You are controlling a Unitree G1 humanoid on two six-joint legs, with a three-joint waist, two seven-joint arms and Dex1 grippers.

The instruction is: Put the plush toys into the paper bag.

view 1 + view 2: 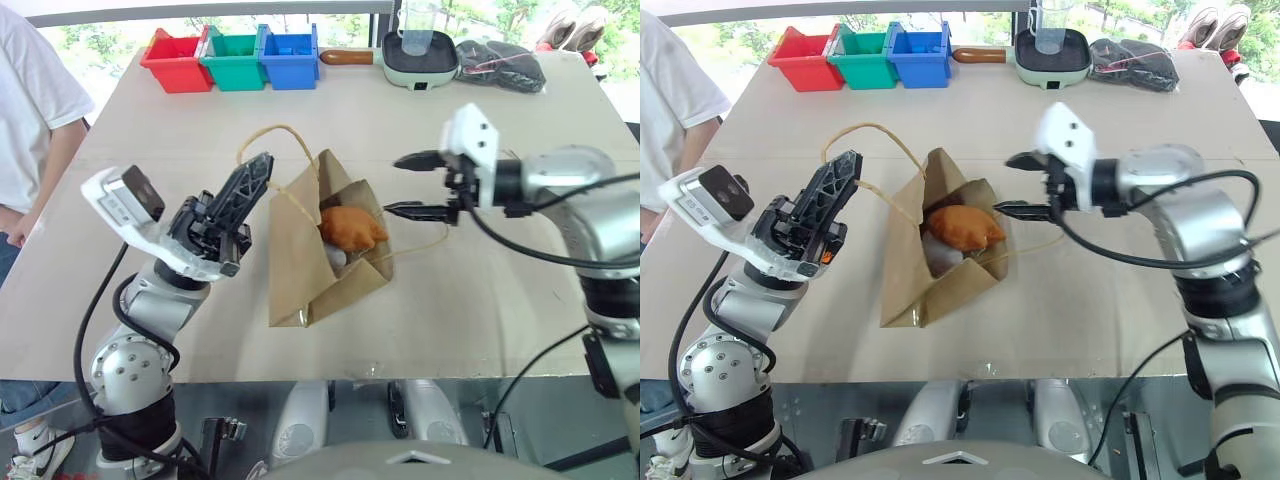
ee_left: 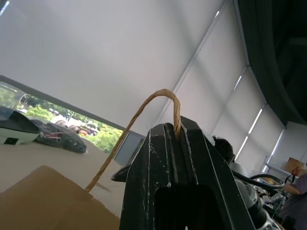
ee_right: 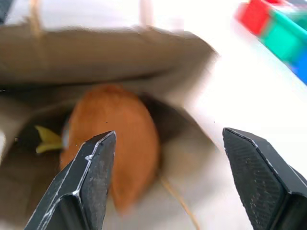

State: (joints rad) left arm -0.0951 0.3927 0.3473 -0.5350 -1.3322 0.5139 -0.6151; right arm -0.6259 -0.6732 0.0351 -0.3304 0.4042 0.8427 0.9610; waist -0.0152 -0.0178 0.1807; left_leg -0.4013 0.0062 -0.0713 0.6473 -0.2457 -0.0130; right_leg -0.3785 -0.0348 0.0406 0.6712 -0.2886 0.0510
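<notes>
The brown paper bag (image 1: 310,265) lies on the table with its mouth open toward the right. An orange-brown plush toy (image 1: 350,228) rests in the mouth, on top of a pale plush toy (image 1: 335,258) that is mostly hidden; a yellow bit of it (image 3: 48,139) shows in the right wrist view. My left gripper (image 1: 262,165) is shut on one cord handle (image 2: 165,96) and holds it up at the bag's left side. Just right of the bag's mouth, my right gripper (image 1: 408,185) is open and empty, its fingers (image 3: 91,172) apart with the orange toy (image 3: 115,139) beyond them.
Red (image 1: 177,62), green (image 1: 233,62) and blue (image 1: 290,58) bins line the table's far edge, beside a pale green pan (image 1: 420,58) and a dark bundle (image 1: 500,65). A person in a white shirt (image 1: 25,110) stands at the left edge.
</notes>
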